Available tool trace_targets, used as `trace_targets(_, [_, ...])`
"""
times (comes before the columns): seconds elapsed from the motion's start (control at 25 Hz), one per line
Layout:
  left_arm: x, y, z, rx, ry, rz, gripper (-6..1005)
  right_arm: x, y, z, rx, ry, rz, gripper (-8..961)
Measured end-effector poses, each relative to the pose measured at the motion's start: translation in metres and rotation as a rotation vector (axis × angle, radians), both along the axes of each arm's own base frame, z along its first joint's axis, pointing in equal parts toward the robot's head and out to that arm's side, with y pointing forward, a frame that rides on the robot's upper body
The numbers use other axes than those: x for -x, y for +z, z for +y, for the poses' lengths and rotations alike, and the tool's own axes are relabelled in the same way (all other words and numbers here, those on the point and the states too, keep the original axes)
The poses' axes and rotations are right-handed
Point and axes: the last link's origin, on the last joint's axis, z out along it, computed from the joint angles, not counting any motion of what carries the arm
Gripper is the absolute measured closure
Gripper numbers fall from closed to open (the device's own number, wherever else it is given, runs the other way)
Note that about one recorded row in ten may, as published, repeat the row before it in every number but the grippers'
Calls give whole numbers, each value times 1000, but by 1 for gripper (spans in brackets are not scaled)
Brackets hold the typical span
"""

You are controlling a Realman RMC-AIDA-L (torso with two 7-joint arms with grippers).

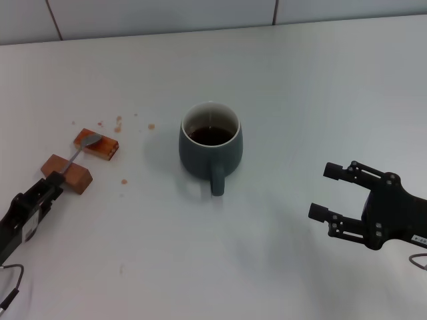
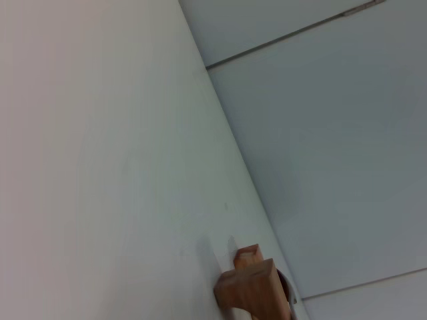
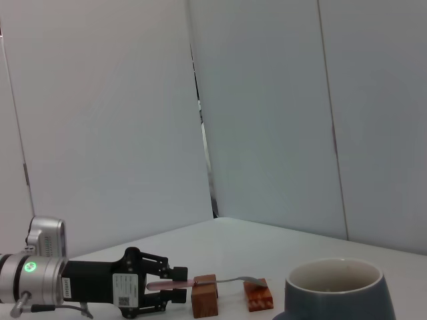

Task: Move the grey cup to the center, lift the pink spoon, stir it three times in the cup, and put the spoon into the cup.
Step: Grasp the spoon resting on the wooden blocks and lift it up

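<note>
No writing is readable; the left gripper (image 3: pixel 175 285) carries only a small blurred label. Left of the grey cup (image 1: pixel 210 141), it reaches low, fingers around the pink spoon (image 3: pixel 200 283) lying across two brown blocks (image 1: pixel 97 145). The right gripper (image 1: pixel 332 195) hovers spread apart, right of the cup.

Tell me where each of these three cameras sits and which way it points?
Head view: above, looking down at the grey cup, both grippers showing: left gripper at the pink spoon, right gripper open.
Left wrist view: low, facing the wall past a wooden block; no own body parts.
Right wrist view: low, across the table; shares cup, spoon, blocks, left gripper with head view.
</note>
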Motion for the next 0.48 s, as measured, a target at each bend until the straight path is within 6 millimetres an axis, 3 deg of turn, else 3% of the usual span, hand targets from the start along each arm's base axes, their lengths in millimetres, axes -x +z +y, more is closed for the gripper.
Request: trace_targets(0.48, [0,-1,0,4,4,-5,655,0,0,0,2,0,3,167])
